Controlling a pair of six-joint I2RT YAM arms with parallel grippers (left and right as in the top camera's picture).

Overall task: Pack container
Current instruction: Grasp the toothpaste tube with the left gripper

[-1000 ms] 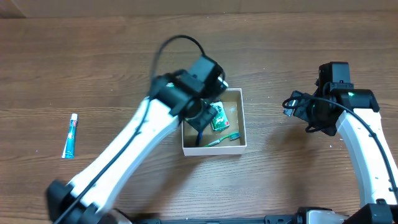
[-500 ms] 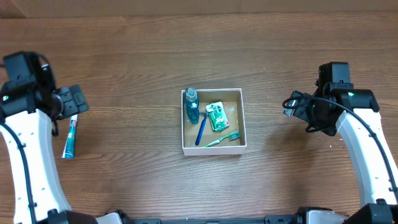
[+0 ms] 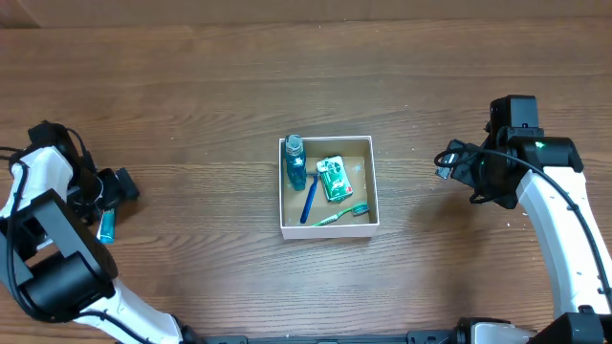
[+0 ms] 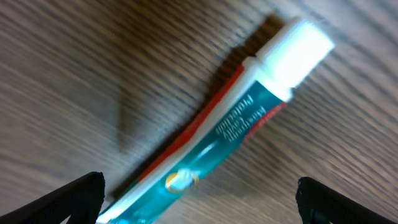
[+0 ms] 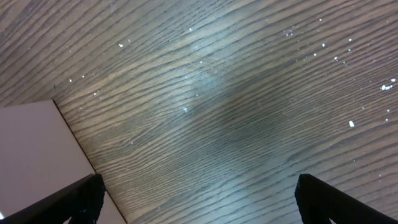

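- Left tool hangs over the toothpaste tube, jaws wide apart, tube flat on the wooden surface between them (white cap upper right).
- Right tool is spread too, gripping nothing.
- Between the arms, mid-surface, sits the container, holding a blue bottle, green packet and green toothbrush.
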